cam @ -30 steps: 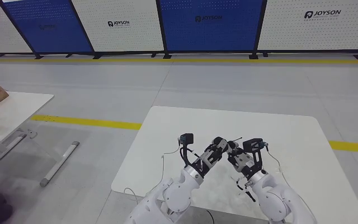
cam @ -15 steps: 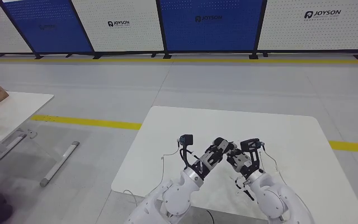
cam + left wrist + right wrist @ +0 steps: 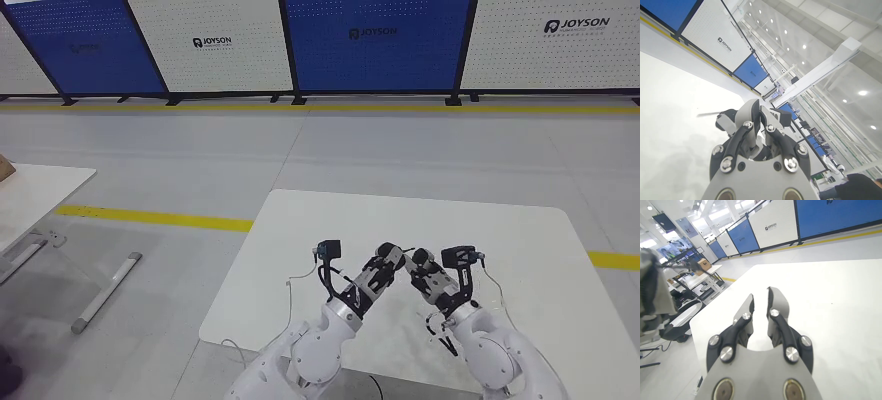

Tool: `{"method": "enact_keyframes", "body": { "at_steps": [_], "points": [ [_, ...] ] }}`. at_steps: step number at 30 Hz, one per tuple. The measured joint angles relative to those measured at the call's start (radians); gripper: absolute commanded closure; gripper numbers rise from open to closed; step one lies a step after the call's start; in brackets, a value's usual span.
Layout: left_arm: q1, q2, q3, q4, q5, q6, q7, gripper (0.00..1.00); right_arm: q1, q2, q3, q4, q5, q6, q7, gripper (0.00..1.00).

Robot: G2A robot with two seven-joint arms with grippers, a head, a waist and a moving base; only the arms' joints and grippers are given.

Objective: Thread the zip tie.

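A thin dark zip tie sticks out sideways from my left gripper, which holds it above the white table. In the left wrist view the left gripper has its pads pressed together, and a blurred length of the tie shows beyond it. My right gripper is open by a narrow gap with nothing between its fingers. It is beside the tie, apart from it. In the top view, the left gripper and the right gripper are close together over the middle of the table.
The table's far half is bare white surface. Another table stands off to the left with a cardboard box on it. Blue and white partition panels line the floor behind.
Both grippers have shifted slightly while staying close together. The right wrist has turned a little. The tie's end that showed between them a second ago is still visible from above.
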Motion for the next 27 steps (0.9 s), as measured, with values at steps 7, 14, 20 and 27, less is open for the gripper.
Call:
{"method": "enact_keyframes", "body": {
  "at_steps": [7,14,20,27],
  "points": [
    [-0.005,-0.001,-0.008,-0.007,0.011,0.018,0.022,1.00,-0.117,0.018,0.150,-0.094,0.208,-0.124,-0.093,0.00],
    [0.000,-0.004,-0.040,0.019,-0.040,0.027,0.059,1.00,-0.231,0.046,0.304,-0.165,0.517,-0.124,-0.136,0.00],
    [0.012,-0.008,-0.107,0.063,-0.158,0.008,0.152,1.00,-0.282,0.062,0.422,-0.142,0.767,-0.124,-0.106,0.00],
    [-0.025,-0.018,-0.131,0.146,-0.227,0.033,0.213,1.00,-0.293,0.065,0.465,-0.129,0.853,-0.124,-0.048,0.00]
  ]
}}
